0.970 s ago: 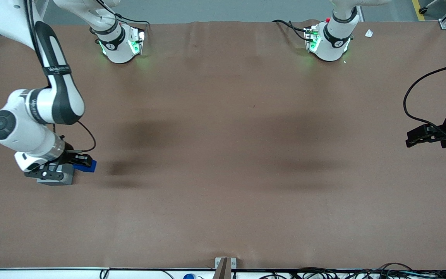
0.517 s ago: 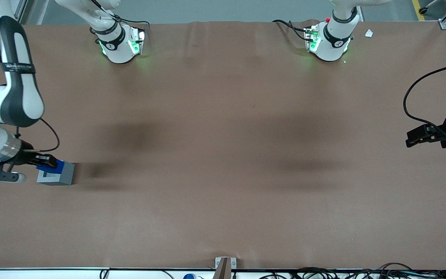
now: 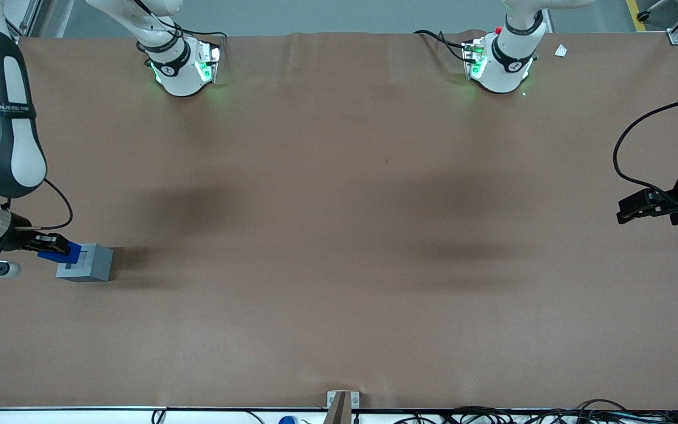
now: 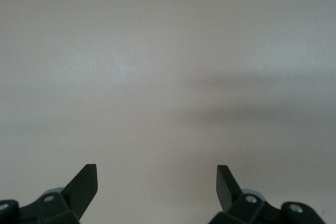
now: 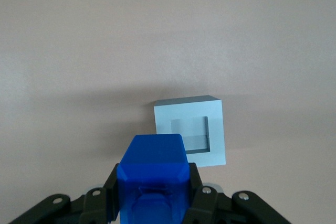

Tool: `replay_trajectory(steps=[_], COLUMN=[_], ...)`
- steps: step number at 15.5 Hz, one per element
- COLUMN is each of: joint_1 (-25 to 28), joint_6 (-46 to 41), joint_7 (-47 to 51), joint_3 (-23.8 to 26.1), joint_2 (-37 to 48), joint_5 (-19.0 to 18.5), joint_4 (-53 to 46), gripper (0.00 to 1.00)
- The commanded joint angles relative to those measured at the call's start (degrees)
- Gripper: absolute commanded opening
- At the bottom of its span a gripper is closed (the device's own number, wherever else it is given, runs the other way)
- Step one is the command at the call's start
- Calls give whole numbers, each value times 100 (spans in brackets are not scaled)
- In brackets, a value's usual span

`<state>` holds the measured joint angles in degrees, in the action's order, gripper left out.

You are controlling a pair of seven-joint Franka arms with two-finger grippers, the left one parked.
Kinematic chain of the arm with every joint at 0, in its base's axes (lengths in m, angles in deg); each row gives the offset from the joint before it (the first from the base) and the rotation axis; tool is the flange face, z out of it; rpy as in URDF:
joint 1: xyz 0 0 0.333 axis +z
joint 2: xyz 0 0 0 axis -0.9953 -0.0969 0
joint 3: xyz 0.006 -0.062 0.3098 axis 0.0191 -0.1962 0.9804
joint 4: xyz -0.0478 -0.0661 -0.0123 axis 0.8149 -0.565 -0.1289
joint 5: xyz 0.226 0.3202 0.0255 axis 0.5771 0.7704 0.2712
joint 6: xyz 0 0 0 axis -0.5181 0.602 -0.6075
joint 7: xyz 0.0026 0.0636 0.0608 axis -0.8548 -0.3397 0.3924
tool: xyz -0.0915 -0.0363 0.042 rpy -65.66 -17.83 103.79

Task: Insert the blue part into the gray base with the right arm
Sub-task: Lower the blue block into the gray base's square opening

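The gray base [image 3: 86, 262] stands on the brown table at the working arm's end, its square socket [image 5: 191, 133] open and facing up. The blue part [image 3: 61, 252] hangs in the air beside the base, over its outer edge, with my gripper [image 3: 50, 243] shut on it. In the right wrist view the blue part [image 5: 153, 174] fills the space between the black fingers [image 5: 202, 192], and the gray base [image 5: 190, 130] sits on the table below it, apart from it.
The brown table cover [image 3: 339, 235] stretches wide toward the parked arm's end. Two white arm bases [image 3: 183, 65] [image 3: 501, 62] stand at the table's back edge. A small bracket [image 3: 342, 403] sits at the near edge.
My gripper has carried the blue part sideways across the gray base, away from the table's middle. The base, covered by the hand a second ago, now shows almost in full and has not moved.
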<state>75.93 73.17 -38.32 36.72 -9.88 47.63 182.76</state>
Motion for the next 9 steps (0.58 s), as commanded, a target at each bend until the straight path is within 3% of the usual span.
replay_trajectory(steps=[1,9], joint_1=[-160,-300], joint_6=[-13,223], joint_7=[-66,-320], joint_3=[97,97], joint_2=[-125,-283], joint_5=[-53,-61], joint_4=[-103,-103], gripper=[9,9])
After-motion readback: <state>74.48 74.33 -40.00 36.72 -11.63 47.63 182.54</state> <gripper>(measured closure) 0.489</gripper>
